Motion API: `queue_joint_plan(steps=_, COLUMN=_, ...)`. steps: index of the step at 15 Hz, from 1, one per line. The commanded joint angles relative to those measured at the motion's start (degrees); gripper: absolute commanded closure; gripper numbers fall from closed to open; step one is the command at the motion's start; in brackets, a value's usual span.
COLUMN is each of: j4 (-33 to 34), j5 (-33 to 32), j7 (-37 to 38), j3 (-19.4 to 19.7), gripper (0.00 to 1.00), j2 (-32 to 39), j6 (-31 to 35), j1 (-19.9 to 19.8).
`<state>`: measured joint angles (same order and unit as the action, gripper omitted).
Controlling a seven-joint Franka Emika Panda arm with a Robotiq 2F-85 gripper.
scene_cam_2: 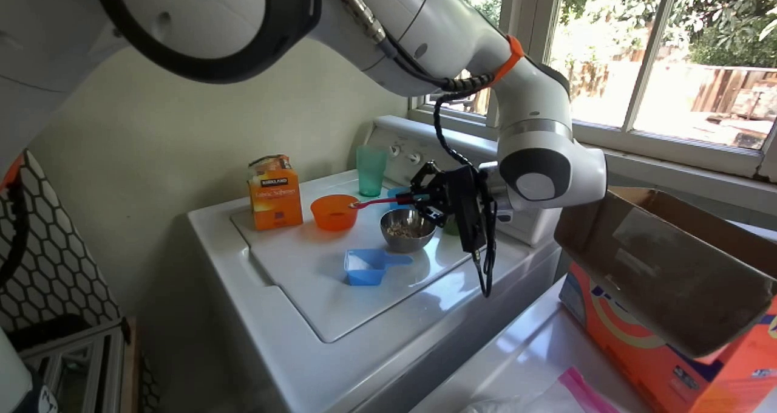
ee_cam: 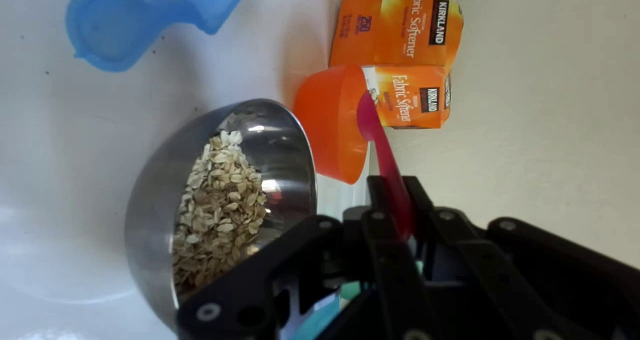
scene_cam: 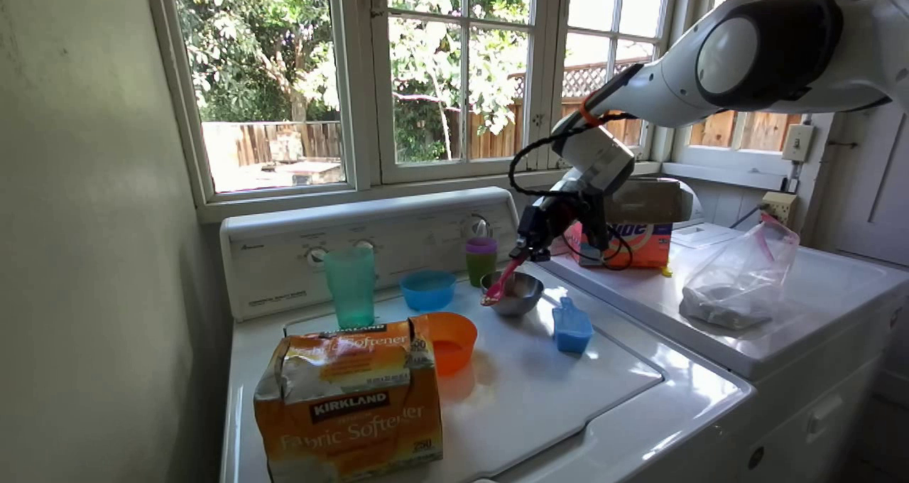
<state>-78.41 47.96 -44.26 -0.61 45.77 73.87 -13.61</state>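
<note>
Carry the pink spoon (ee_cam: pixel 387 155) slowly and bring it level, since it dips toward the scoop and a jolt would probably shed the pale flakes (scene_cam: pixel 488 300) there. Your hand (scene_cam_2: pixel 405 198) is clamped on its handle; that slim stem may twist if knocked, so let nothing touch it. In the wrist view, the spoon reaches out between 11 and 12 o'clock from the hand, with the metal bowl (ee_cam: pixel 150 225) of oats (ee_cam: pixel 222 205) at 9 and the orange bowl (ee_cam: pixel 325 125) between 10 and 11. How high the scoop sits over the washer lid (scene_cam_2: pixel 315 267) is hard to tell. The spoon is one bright pink, slender, with a small scoop.
</note>
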Motion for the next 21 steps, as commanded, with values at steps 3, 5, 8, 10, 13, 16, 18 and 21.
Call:
queue_joint_plan(steps=3, j4=-2.0, j5=-2.4, j7=-2.4, j3=-0.7, gripper=0.97, j2=-2.0, j6=0.4, j1=1.1)
queue_joint_plan(steps=5, j4=-2.2, j5=-2.7, j7=-2.6, j3=-0.8, gripper=0.97, j2=-2.5, j6=0.6, j1=1.3)
queue_joint_plan(steps=8, j4=-3.4, j5=-2.9, j7=-2.8, j3=-0.8, gripper=0.97, j2=-4.0, j6=1.0, j1=1.6)
queue_joint_plan(steps=10, j4=-3.7, j5=-3.6, j7=-3.0, j3=-0.9, gripper=0.97, j2=-4.7, j6=1.1, j1=2.0)
queue_joint_plan(steps=13, j4=-4.0, j5=-4.1, j7=-3.1, j3=-1.2, gripper=0.97, j2=-5.4, j6=1.0, j1=2.6)
queue_joint_plan(steps=16, j4=-3.6, j5=-4.6, j7=-3.2, j3=-1.6, gripper=0.97, j2=-5.5, j6=0.6, j1=3.5)
queue_joint_plan(steps=18, j4=-3.4, j5=-5.3, j7=-3.2, j3=-1.8, gripper=0.97, j2=-5.5, j6=0.8, j1=4.1)
queue_joint_plan(steps=21, j4=-3.4, j5=-6.8, j7=-3.0, j3=-2.1, gripper=0.97, j2=-5.6, j6=1.1, j1=5.1)
